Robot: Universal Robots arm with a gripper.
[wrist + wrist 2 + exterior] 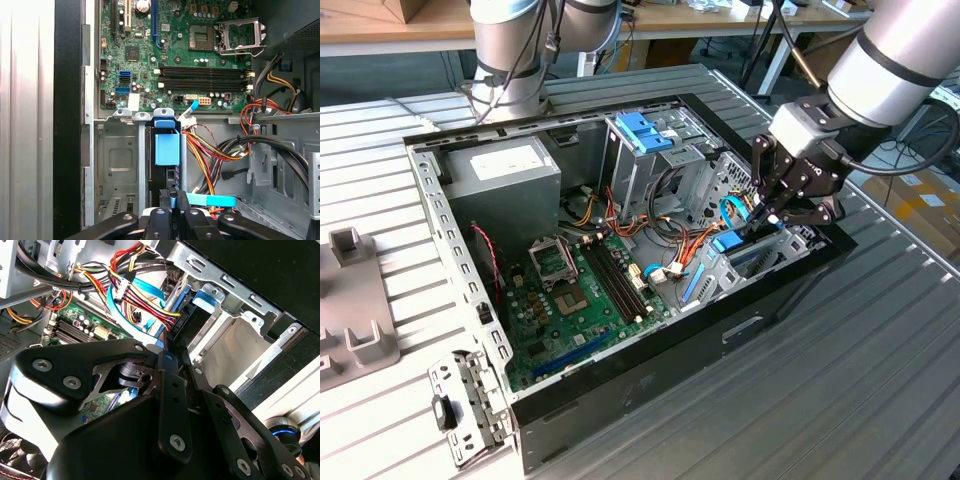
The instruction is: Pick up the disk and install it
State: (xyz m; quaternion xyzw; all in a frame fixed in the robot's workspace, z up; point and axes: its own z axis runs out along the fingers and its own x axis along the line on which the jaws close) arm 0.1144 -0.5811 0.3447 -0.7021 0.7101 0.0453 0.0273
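- An open computer case (470,330) lies on its side on a ribbed metal table (880,380), taking up the middle of the exterior view.
- Inside the case, a green motherboard (582,300) covers the floor at lower centre; a grey power supply (505,175) sits in the upper left corner.
- A metal drive cage (655,165) stands at upper centre of the case, with a blue plastic bracket (645,130) on top of it.
- Bundles of red, yellow and orange cables (670,245) run between the cage and the board.
- The gripper (765,215) reaches into the case at the right of the exterior view, over a metal drive bay (117,165) at the case's front wall.
- The disk (166,147), its blue carrier frame showing edge-on, stands upright in a slot of that bay, at lower centre of the first wrist view.
- The gripper's black fingers (167,210) are drawn close together on the disk's near edge, pinching it between them.
- The slot beside the disk, toward the case wall, holds nothing but bare metal.
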